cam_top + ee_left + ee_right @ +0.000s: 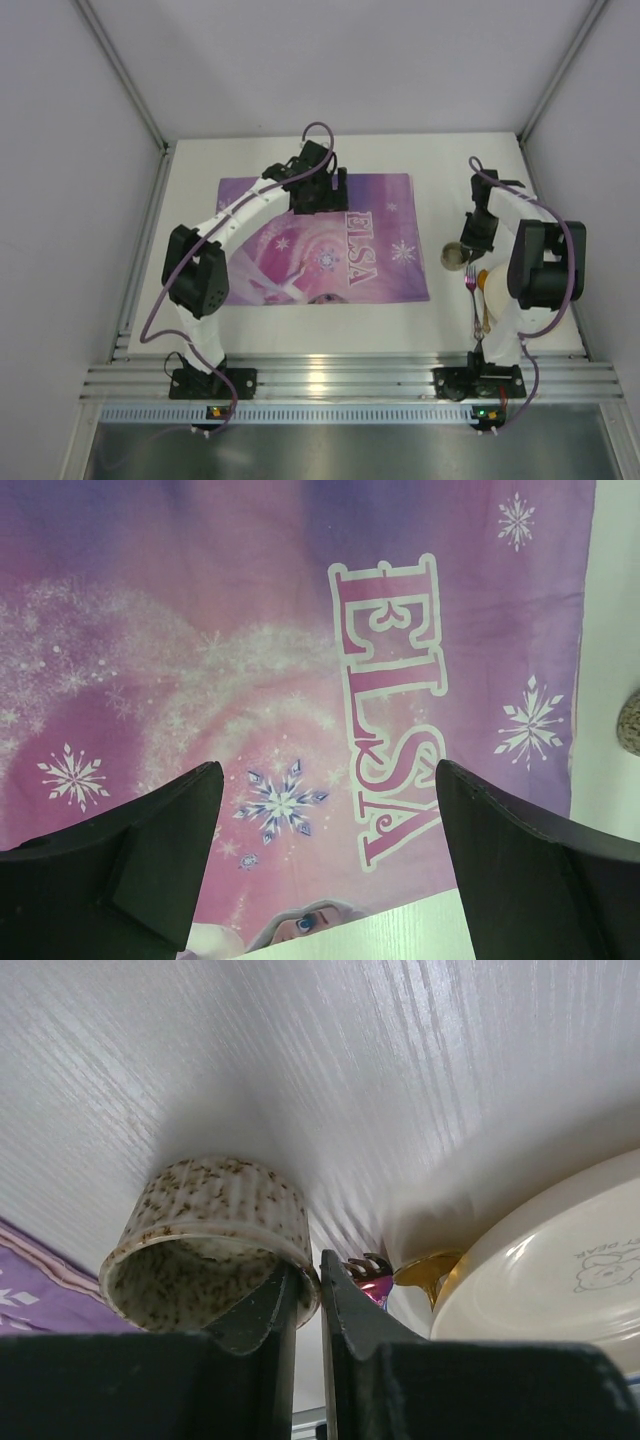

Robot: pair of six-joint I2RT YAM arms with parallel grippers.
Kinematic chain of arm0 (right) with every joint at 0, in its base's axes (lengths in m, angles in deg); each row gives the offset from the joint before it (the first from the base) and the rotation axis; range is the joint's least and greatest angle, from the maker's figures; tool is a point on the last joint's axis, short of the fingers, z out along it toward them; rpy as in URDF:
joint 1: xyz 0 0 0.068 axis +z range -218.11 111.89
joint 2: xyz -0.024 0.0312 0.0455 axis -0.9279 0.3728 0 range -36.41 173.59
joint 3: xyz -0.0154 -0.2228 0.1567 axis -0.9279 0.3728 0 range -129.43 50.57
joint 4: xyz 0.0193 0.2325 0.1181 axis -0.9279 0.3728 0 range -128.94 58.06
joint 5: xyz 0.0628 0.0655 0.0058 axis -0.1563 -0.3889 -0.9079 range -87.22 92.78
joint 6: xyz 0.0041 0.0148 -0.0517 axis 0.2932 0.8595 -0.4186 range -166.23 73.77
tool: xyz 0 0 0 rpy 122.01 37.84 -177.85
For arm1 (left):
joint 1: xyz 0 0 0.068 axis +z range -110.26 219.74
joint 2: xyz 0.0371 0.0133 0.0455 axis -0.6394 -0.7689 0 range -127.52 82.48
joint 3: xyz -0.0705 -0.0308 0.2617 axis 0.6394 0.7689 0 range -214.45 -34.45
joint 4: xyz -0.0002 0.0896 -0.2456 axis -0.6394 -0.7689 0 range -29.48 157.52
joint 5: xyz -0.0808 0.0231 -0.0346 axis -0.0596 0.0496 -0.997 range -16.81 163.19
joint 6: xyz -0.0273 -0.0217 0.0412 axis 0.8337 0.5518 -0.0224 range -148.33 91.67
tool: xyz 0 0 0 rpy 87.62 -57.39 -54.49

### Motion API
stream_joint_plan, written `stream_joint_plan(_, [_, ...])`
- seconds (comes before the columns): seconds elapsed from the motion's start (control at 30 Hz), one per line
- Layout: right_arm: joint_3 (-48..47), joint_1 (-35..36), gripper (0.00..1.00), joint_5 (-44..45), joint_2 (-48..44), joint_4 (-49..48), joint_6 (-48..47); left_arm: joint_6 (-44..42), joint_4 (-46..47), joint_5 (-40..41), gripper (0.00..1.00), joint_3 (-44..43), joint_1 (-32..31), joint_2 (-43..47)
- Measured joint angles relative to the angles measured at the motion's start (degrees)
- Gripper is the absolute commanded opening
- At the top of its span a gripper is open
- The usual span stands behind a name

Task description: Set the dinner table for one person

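One big white dinner table (300, 325) sits under both arms, with a metal rail (340, 380) along its near edge. One purple mat (390, 200) with the word ELSA lies in the middle of the table. There are two arms. The left gripper (330, 770) hangs over the mat with its fingers spread wide and nothing in them. By the right edge there is one cream plate (560, 1270). One small spotted cup (210, 1230) stands just beside it. The right gripper (308, 1265) pinches the cup's rim, one finger inside and one outside. One fork (472, 295) lies between the cup and the plate.
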Motion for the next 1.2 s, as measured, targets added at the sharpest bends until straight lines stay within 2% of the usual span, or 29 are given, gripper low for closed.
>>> stream_joint_plan(0.23, [-0.94,0.63,0.0,0.11,-0.02,0.9,0.07,-0.02,0.07,0.48,0.92,0.0,0.0,1.68])
stream_joint_plan(0.63, [-8.35,3.98,0.0,0.37,-1.22,5.25,1.38,-0.7,-0.02,0.92,0.92,0.0,0.0,1.7])
stream_joint_plan(0.87, [-13.31,8.68,0.0,-5.97,-1.03,4.5,2.25,-2.1,-1.16,3.04,0.93,0.0,0.0,2.56])
stream_joint_plan(0.97, [-18.97,12.66,0.0,-8.5,1.36,4.55,2.47,-2.84,-2.01,5.11,0.94,0.7,0.0,4.39])
stream_joint_plan(1.2, [-38.38,20.46,0.0,-11.37,15.56,1.57,3.76,-3.26,-2.84,8.96,0.95,8.55,0.24,14.05])
